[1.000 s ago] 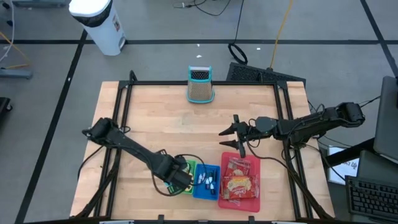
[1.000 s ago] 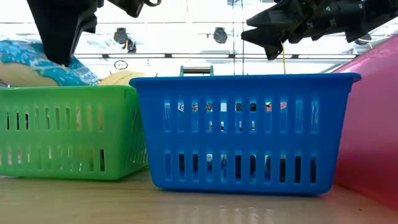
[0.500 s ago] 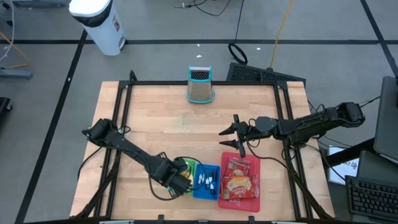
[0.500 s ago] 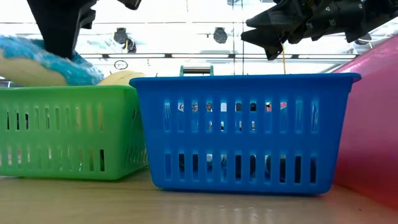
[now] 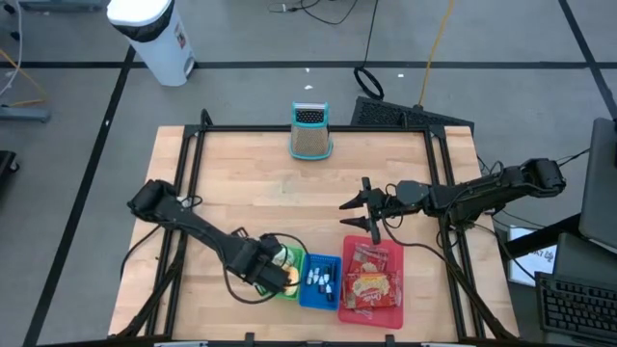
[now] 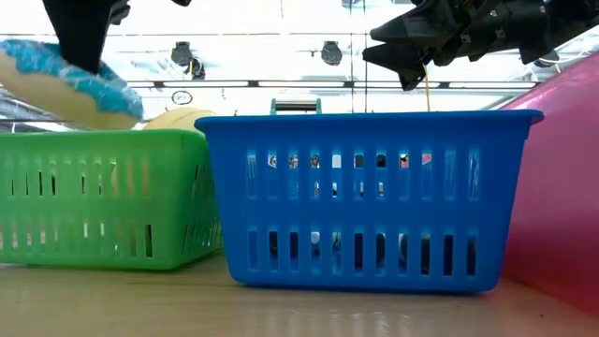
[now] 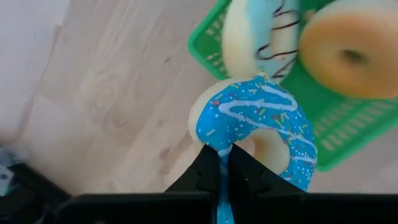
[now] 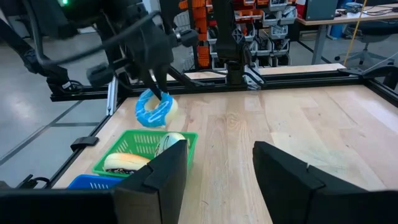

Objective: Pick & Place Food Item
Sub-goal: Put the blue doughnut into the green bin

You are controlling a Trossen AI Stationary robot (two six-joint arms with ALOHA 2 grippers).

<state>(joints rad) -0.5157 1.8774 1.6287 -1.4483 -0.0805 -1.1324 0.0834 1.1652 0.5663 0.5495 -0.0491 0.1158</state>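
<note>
My left gripper (image 7: 224, 157) is shut on a blue-frosted doughnut with sprinkles (image 7: 255, 127), which hangs over the left rim of the green basket (image 7: 329, 134). In the low view the doughnut (image 6: 70, 84) is above that basket (image 6: 103, 201). Two more doughnuts lie in the basket, a striped white one (image 7: 258, 37) and a plain tan one (image 7: 351, 56). My right gripper (image 5: 345, 216) is open and holds still in the air beyond the red basket (image 5: 371, 280). My left gripper pinches the doughnut's ring at one side (image 7: 225, 148) between its two fingers, which come from above and point down. The fingers hide how far the ring reaches between them. The doughnut (image 8: 154, 107) hangs tilted below the fingers, clear of the basket and the table.
A blue basket (image 5: 318, 280) with small items stands between the green basket and the red basket, which holds snack packets. A teal mesh container (image 5: 310, 130) stands at the table's far edge. Bare wood lies left of the green basket and across the table's middle.
My left gripper has gone up and a little toward the table's left edge, still shut on the blue doughnut. The doughnut has come up from the green basket's rim and now hangs tilted, clear above it.
</note>
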